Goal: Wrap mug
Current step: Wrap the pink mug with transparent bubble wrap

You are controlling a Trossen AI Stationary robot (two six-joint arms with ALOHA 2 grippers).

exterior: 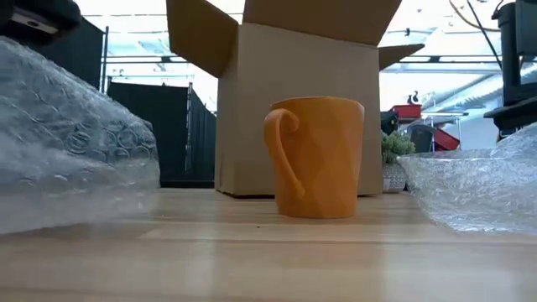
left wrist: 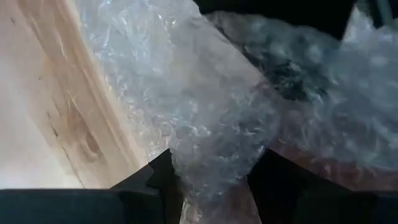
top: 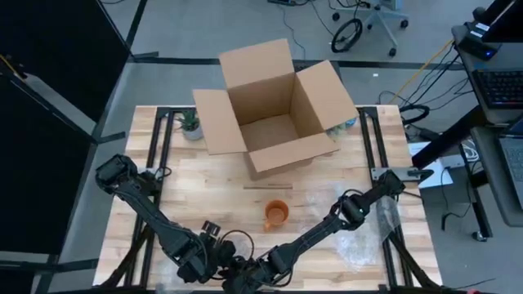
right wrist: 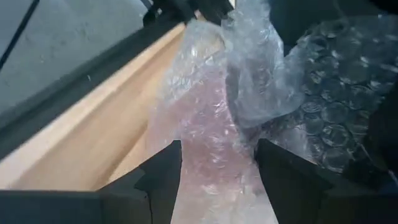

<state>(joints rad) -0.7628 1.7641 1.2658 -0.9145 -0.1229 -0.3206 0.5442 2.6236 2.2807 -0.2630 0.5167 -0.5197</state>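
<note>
Mug (top: 276, 215) upright; both hands low, apparently pinching bubble wrap (left wrist: 205, 137).

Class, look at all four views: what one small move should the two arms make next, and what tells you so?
Probably carry the bubble wrap toward the orange mug. Both wrist views show wrap bunched between the fingers of the left gripper and right gripper at the table's near edge, while the mug stands upright and bare, apart from them, before the open cardboard box.
</note>
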